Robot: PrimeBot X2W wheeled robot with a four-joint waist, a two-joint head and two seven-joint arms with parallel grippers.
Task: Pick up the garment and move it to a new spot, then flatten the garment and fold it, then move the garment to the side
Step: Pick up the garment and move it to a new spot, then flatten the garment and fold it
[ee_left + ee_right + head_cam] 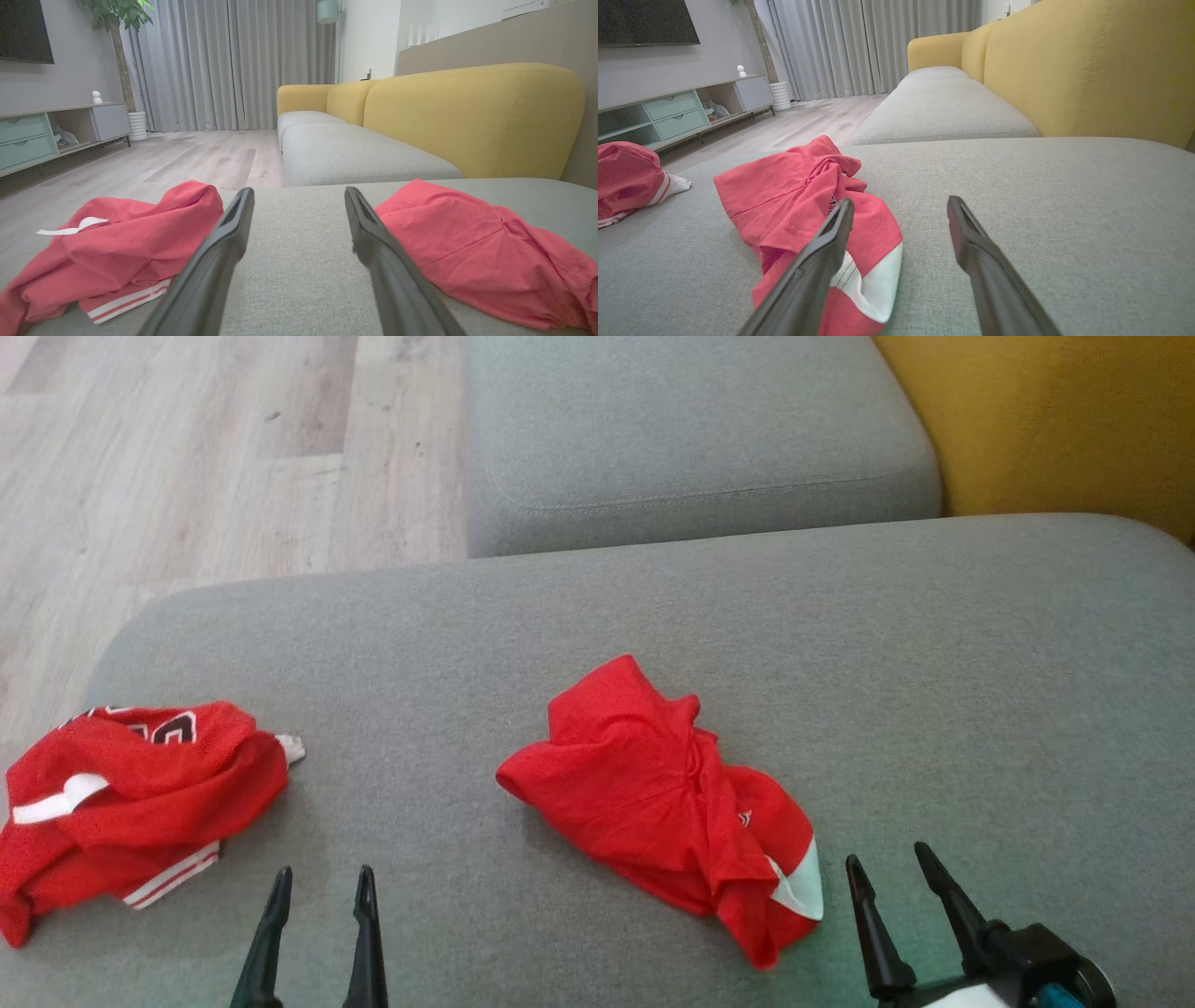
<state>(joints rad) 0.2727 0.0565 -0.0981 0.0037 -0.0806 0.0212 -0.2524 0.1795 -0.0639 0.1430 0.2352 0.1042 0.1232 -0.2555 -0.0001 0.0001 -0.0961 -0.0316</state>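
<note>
Crumpled red garment [653, 793], heaped on the grey sofa cushion [934, 663], neither flattened nor folded. Right pincer [887, 852] stands just right of the garment, fingers apart and empty. Left pincer [324, 870], also apart and empty, is to the garment's left, before the striped second garment [131, 803]. Judged stage: pick-up, flattening, folding and setting aside all remain.

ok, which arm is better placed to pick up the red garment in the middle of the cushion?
Right, I'd say. The right end effector, open, sits just beside the middle garment's white-trimmed end; the left end effector, also open, is farther off, nearer the striped garment.
</note>
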